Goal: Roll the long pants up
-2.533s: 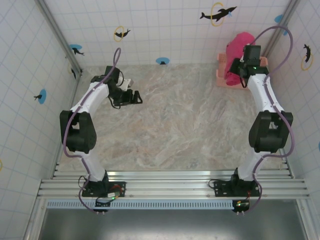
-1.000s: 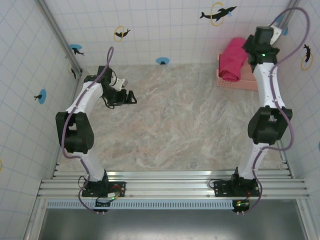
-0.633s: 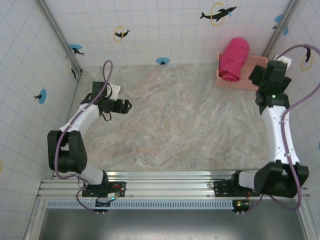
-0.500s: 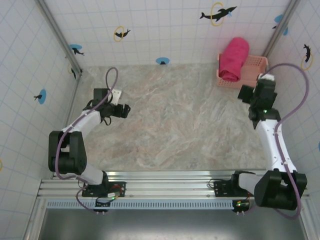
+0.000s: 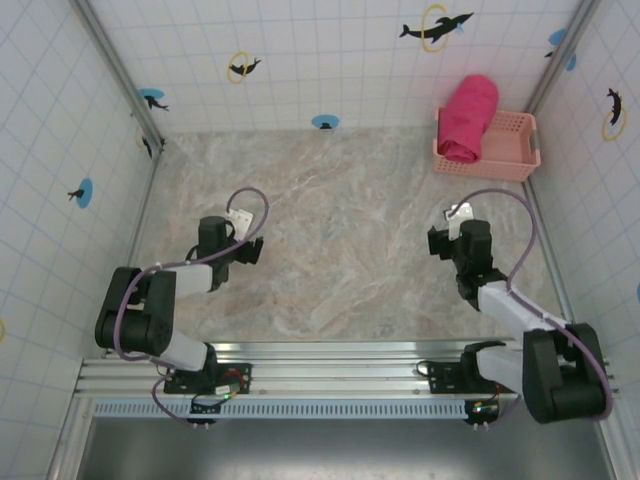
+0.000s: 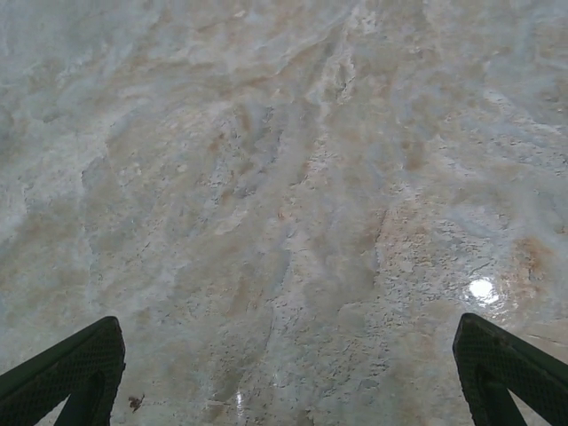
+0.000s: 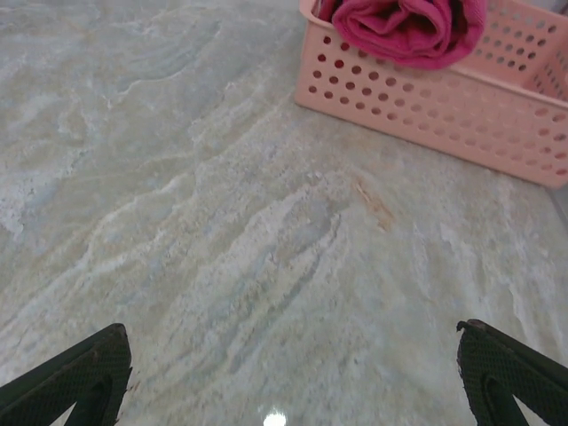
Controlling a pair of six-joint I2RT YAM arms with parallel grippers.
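We see the long pants [image 5: 470, 115] rolled up, lying in the basket [image 5: 505, 168] at upper right; task looks done. Left gripper [image 5: 246, 248] and right gripper [image 5: 440, 243] spread wide, empty, mid-frame.

The long pants [image 5: 470, 115] lie in the left half of the basket [image 5: 508, 168] at the table's [image 5: 340, 215] far right corner, well behind the right gripper [image 5: 437, 243], with the left gripper [image 5: 250, 247] across the table.

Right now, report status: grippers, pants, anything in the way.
Left gripper open, holding nothing. Right gripper open, holding nothing. Pants rolled up, sitting in the basket, far right corner. Nothing between right gripper and basket.
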